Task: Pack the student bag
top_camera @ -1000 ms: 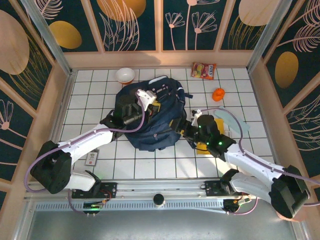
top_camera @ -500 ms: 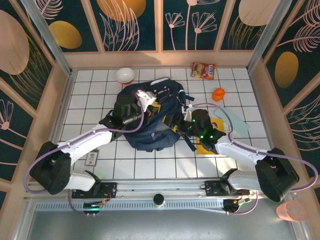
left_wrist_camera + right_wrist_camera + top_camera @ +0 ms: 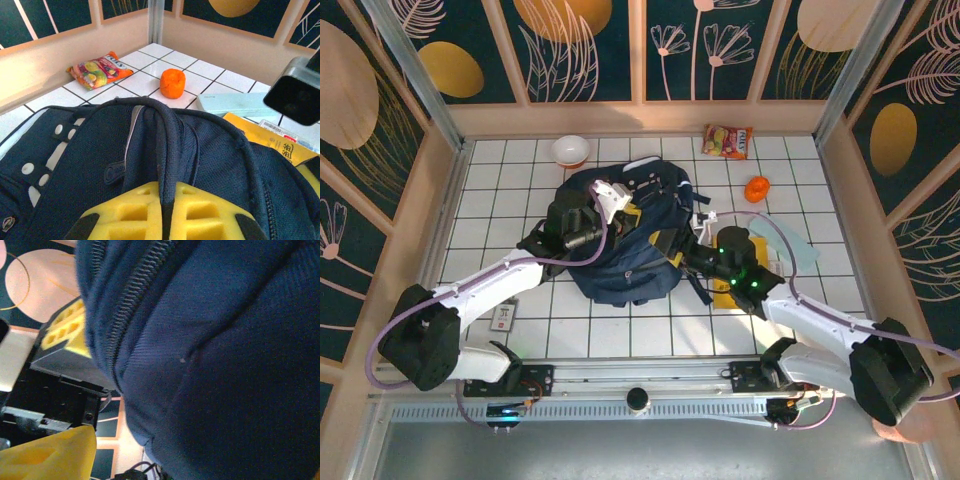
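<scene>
Sees the student bag (image 3: 625, 265) mid-table on the white tiles (image 3: 650, 332), long axis far-to-near, top-handle end toward the back wall (image 3: 640, 118). Finds the left gripper (image 3: 165, 210) clamped on its dark handle strap (image 3: 167, 135), the right gripper (image 3: 686, 252) with yellow fingers (image 3: 60, 332) apart at the zippered side, grip unclear. Cannot read the snack packet's (image 3: 99, 66) print.

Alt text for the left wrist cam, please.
A large navy-blue fabric backpack lies in the foreground, its dark carry strap pinched between the yellow pads of the left gripper at the bottom edge. Beyond it on the white tiled table lie a small orange lump, a colourful snack packet near the wall and a pale green flat case.
</scene>
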Robot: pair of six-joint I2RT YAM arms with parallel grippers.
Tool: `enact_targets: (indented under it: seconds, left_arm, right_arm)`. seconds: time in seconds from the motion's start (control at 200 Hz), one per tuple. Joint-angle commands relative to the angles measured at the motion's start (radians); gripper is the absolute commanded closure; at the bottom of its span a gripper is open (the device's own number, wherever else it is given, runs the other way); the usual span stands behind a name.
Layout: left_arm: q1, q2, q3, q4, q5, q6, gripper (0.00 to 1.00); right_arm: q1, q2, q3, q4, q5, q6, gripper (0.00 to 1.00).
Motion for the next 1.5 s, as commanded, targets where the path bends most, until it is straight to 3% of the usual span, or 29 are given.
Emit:
enact_targets:
  seconds: [0.0, 0.07, 0.15, 0.265, 0.335, 0.395, 0.455, 0.565, 0.801, 1.031, 1.381, 1.496]
  left_arm:
    - [0.001, -0.027, 0.026, 0.119, 0.073, -0.006, 1.0]
    - [0.001, -0.028, 0.025, 0.121, 0.094, -0.013, 1.0]
    - [0.001, -0.034, 0.025, 0.113, 0.101, -0.016, 1.0]
    - [0.001, -0.05, 0.04, 0.053, 0.072, -0.043, 1.0]
    - [0.001, -0.072, 0.047, -0.004, 0.022, -0.096, 0.86]
    - [0.002, -0.1, 0.059, -0.072, -0.022, -0.138, 0.72]
    - [0.002, -0.133, 0.072, -0.159, -0.069, -0.194, 0.63]
    - [0.001, -0.204, 0.083, -0.332, -0.113, -0.305, 0.58]
    - [-0.005, -0.371, 0.024, -0.607, -0.155, -0.544, 0.64]
    - [-0.093, -0.393, -0.006, -0.815, -0.179, -0.56, 0.63]
    - [-0.118, -0.377, -0.027, -0.819, -0.129, -0.605, 0.64]
    - [-0.13, -0.344, -0.013, -0.828, -0.16, -0.619, 0.64]
  right_arm:
    - [0.011, 0.049, 0.014, 0.097, 0.02, 0.035, 0.28]
    - [0.016, 0.082, 0.031, 0.136, 0.022, 0.039, 0.36]
    - [0.026, 0.117, 0.05, 0.164, 0.037, 0.044, 0.57]
    - [0.037, 0.144, 0.069, 0.182, 0.083, 0.045, 0.79]
    - [0.041, 0.146, 0.073, 0.204, 0.127, 0.052, 0.95]
    - [0.047, 0.147, 0.081, 0.219, 0.174, 0.053, 1.0]
    - [0.057, 0.151, 0.096, 0.214, 0.225, 0.051, 1.0]
    - [0.085, 0.169, 0.135, 0.204, 0.299, 0.027, 1.0]
    - [0.155, 0.203, 0.201, 0.137, 0.446, 0.01, 1.0]
    - [0.179, 0.233, 0.247, 0.106, 0.477, -0.011, 1.0]
    - [0.193, 0.262, 0.276, 0.123, 0.471, -0.029, 1.0]
    - [0.208, 0.261, 0.28, 0.113, 0.494, -0.035, 1.0]
